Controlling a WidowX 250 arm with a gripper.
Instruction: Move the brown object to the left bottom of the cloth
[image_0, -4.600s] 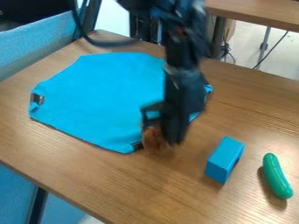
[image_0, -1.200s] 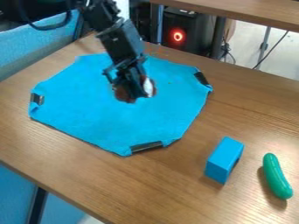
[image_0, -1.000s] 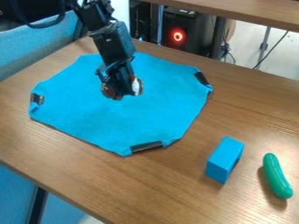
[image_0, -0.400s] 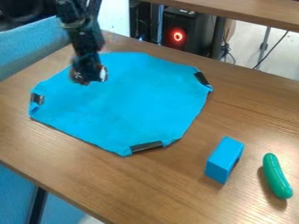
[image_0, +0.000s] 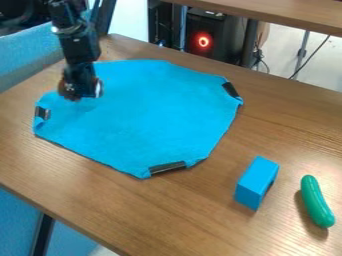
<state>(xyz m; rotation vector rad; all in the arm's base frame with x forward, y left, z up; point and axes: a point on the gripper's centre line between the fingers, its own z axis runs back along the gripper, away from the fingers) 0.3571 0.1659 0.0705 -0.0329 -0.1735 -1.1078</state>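
The black gripper hangs over the left part of the blue cloth, a short way above and right of the cloth's left corner with its black tape. It is shut on the brown object, which bulges out on the left side of the gripper and has a whitish part on the right. The gripper hides the middle of the object. Whether the object touches the cloth I cannot tell.
On the wooden table, a blue block stands right of the cloth, and a green cucumber-like toy lies further right. Blue chair backs border the table at the upper left.
The gripper has carried the brown object from the cloth's near right edge across the cloth to its left part. The block, the green toy and the cloth have stayed put.
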